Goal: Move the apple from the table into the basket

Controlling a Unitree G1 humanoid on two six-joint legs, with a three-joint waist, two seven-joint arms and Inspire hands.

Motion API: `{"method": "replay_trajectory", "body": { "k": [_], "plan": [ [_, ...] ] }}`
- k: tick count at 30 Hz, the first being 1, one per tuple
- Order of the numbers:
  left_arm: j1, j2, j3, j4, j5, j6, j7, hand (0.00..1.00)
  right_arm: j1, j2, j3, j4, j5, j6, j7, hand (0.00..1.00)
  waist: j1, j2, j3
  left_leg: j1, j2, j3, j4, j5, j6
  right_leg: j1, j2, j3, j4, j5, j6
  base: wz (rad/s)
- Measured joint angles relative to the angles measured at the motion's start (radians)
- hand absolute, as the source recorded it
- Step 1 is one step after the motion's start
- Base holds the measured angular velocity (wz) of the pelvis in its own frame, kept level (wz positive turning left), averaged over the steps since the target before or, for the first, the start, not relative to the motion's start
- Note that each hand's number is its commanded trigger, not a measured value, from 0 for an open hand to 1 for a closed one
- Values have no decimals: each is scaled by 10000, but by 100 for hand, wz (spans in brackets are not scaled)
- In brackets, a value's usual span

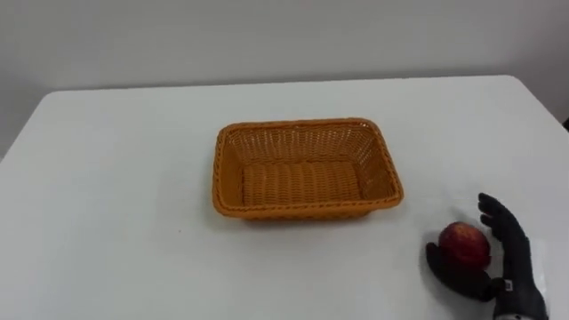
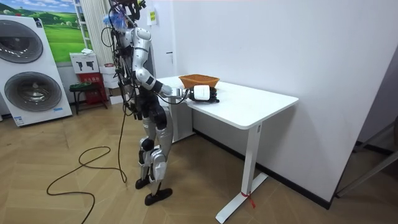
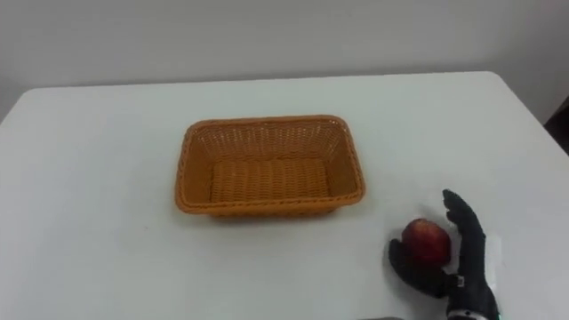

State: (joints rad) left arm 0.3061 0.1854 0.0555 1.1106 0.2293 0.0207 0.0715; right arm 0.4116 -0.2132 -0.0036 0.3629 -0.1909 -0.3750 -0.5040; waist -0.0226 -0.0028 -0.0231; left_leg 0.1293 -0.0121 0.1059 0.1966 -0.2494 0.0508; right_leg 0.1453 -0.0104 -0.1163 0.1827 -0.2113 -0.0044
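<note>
1. Room: stands upright on the wooden floor (image 2: 37, 143) at the table's long side, facing the wall, right arm stretched out over the top. Open floor along part of the table's near side, white wall (image 2: 280, 43) close behind its far side, washing machines (image 2: 28, 68) well apart at the room view's left.
2. White table (image 1: 107, 178): spans nearly the whole eye view, with the far edge and both rounded far corners in sight. Broad bare top left of the basket and in front of it, and a narrower bare band behind it up to the far edge.
3. Orange woven basket (image 1: 219, 169): sits near the middle of the top, rectangular, long side across, walls flaring outward, woven bottom fully in sight. Stands well clear of every table edge.
4. Right hand (image 1: 498, 283): comes in at the lower right corner, near the table's right edge, dark. Thumb low against the apple's left, fingers (image 1: 500, 220) rising slightly apart up its right side, cupped round the fruit and touching it.
5. Apple (image 1: 464, 244): sits between that thumb and those fingers, to the right of the basket's near right corner and closer to the robot, with bare top between the two. Round, deep red, lighter towards the top. Cannot tell whether it is resting on the table or just off it.
</note>
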Motion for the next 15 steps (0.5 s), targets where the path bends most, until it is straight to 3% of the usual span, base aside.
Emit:
{"method": "replay_trajectory", "body": {
  "k": [15],
  "plan": [
    [-97, -26, -24, 96, -7, -49, 128, 0, -210, -192, -382, 511, -179, 73, -1076, 100, 24, -67, 46, 32, -1, -20, -16, 0, -3, 125, 14, -93, -169, 2, -3, 1]
  ]
}}
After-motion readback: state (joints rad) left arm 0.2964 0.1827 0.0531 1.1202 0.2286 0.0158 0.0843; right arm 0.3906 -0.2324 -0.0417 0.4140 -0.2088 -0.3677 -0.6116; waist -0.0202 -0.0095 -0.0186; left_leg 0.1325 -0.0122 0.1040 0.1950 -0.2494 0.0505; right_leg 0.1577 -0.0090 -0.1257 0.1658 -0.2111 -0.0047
